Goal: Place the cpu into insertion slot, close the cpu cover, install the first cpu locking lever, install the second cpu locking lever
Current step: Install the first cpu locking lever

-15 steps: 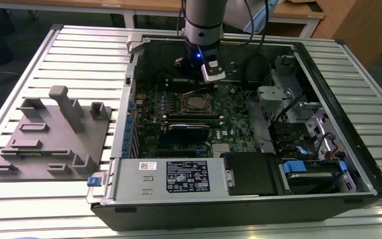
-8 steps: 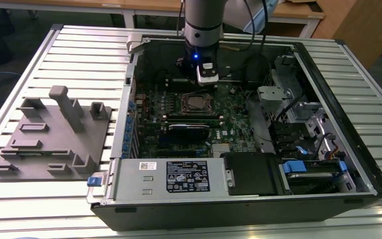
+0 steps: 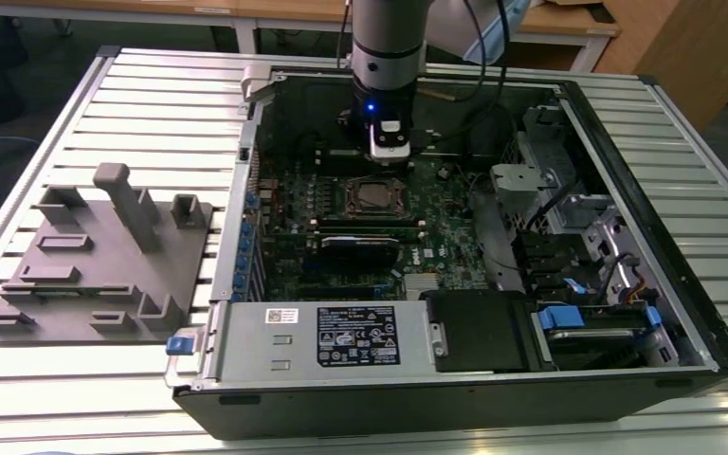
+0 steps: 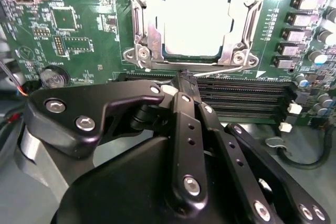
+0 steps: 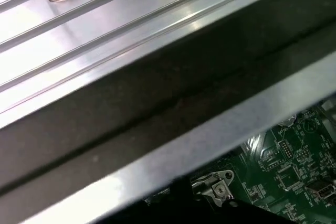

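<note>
In the exterior view my gripper (image 3: 390, 161) hangs inside the open computer case, just behind the insertion slot (image 3: 374, 196). In the second wrist view the cpu (image 4: 197, 22) lies in the slot with its pale metal top showing. The cpu cover (image 4: 144, 30) lies flat over it as a metal frame around the chip. A thin wire locking lever (image 4: 226, 68) runs along the socket edge nearest my gripper. My black fingers (image 4: 184, 129) meet at their tips (image 4: 184, 77), shut, right at this lever and close to touching it.
Long black memory slots (image 4: 247, 95) lie between my gripper and the socket. A black card (image 3: 361, 242) sits in front of the socket, and a power supply (image 3: 326, 336) fills the case front. A grey fixture (image 3: 99, 256) stands at the exterior view's left. The case wall (image 5: 157, 108) is close by.
</note>
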`<action>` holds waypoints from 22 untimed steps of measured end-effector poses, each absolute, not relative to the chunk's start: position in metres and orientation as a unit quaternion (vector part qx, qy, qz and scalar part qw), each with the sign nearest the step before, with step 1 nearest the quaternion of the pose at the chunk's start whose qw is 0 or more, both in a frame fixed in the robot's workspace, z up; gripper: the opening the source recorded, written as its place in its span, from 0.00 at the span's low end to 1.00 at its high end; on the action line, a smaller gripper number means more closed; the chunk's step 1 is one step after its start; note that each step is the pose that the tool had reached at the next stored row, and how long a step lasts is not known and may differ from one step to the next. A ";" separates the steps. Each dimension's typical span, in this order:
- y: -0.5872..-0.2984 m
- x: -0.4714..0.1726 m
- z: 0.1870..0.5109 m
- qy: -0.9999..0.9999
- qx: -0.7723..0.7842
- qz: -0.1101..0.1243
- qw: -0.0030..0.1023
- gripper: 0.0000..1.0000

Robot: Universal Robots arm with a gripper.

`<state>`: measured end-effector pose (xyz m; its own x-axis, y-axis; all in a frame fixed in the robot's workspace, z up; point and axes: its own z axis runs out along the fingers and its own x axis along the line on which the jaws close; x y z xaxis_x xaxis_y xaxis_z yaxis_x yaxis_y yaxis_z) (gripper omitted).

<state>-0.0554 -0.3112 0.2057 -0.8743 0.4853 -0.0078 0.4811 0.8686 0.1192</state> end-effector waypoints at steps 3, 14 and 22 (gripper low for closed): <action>-0.309 -0.055 0.205 0.964 0.260 0.055 0.020 0.10; -0.303 -0.054 0.205 0.962 0.270 0.040 0.024 0.10; -0.302 -0.055 0.205 0.962 0.269 0.042 0.027 0.10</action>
